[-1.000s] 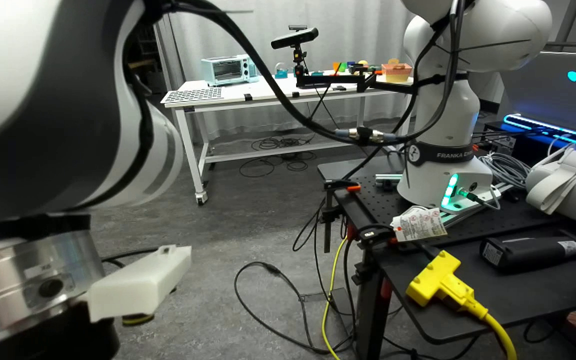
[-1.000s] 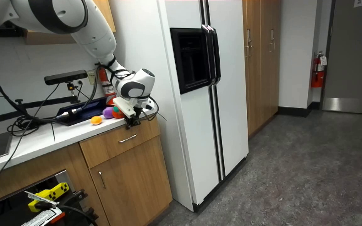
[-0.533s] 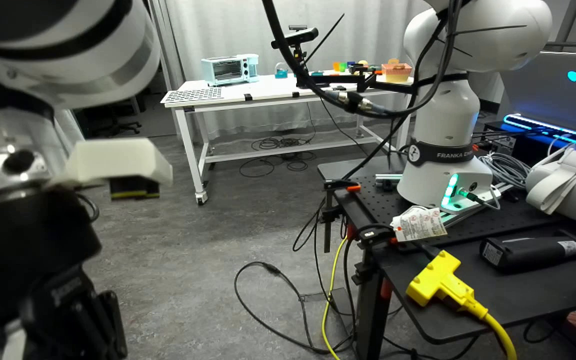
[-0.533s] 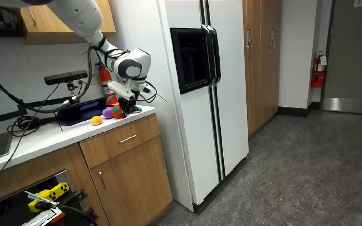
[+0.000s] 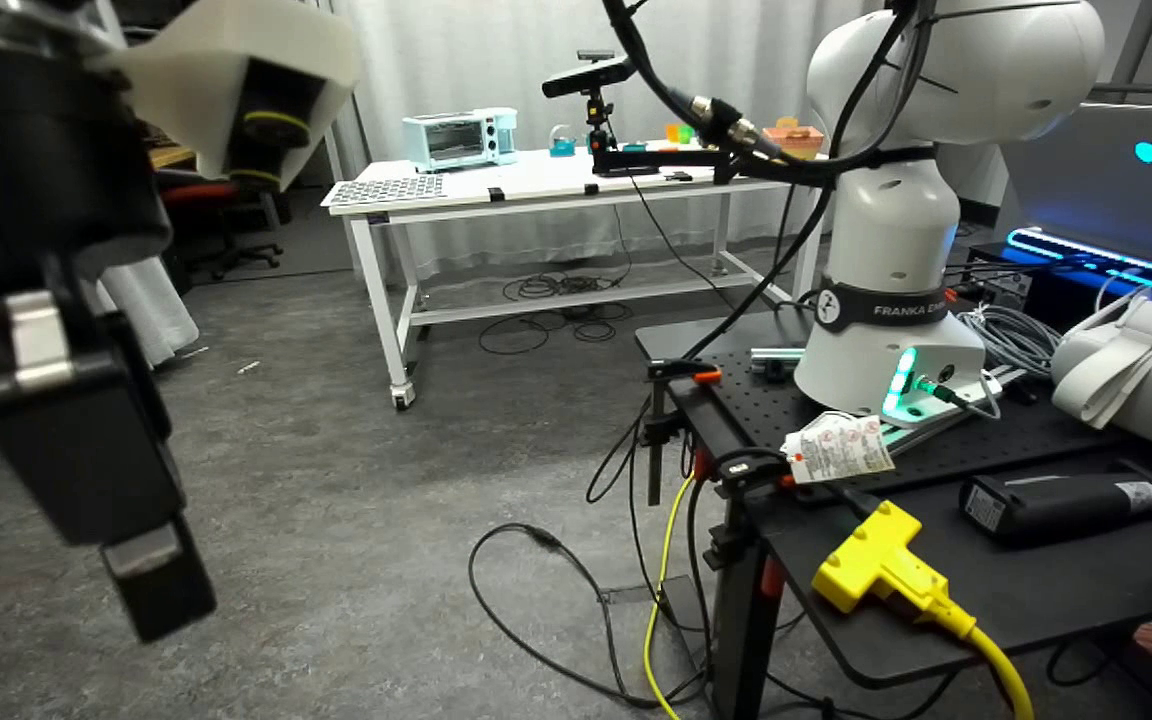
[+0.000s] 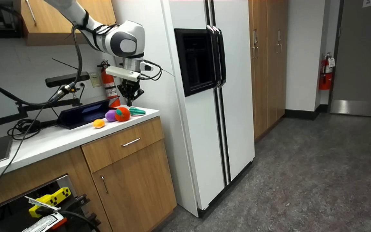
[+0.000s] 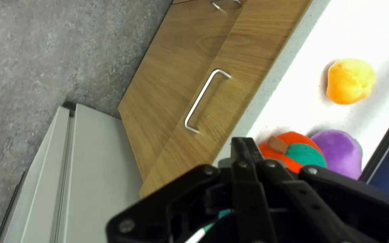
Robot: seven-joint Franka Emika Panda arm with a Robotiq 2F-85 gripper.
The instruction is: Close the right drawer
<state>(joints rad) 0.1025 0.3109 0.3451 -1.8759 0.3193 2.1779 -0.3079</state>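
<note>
The right drawer (image 6: 108, 150) has a light wood front with a metal bar handle (image 6: 130, 142). Its front sits flush with the cabinet under the white counter, so it looks shut; its white inner panels are hidden. The wrist view also shows the drawer front (image 7: 240, 86) and its handle (image 7: 203, 96). My gripper (image 6: 129, 103) is above the counter's right end, apart from the drawer. In the wrist view the gripper's fingertips (image 7: 245, 140) are together with nothing between them. An exterior view shows the gripper's fingers (image 5: 164, 585) pointing down, over the floor in that picture.
On the counter (image 6: 72, 138) lie a red tomato toy (image 6: 123, 114), a purple toy (image 6: 110, 115), an orange toy (image 6: 98, 123) and a green striped toy (image 6: 137, 111). A dark blue box (image 6: 84, 114) and red extinguisher (image 6: 109, 83) stand behind. A white fridge (image 6: 185, 129) stands right.
My gripper has risen from the drawer's top edge to above the counter, moving up and a little left in an exterior view. The toys now show uncovered. The drawer looks unchanged.
</note>
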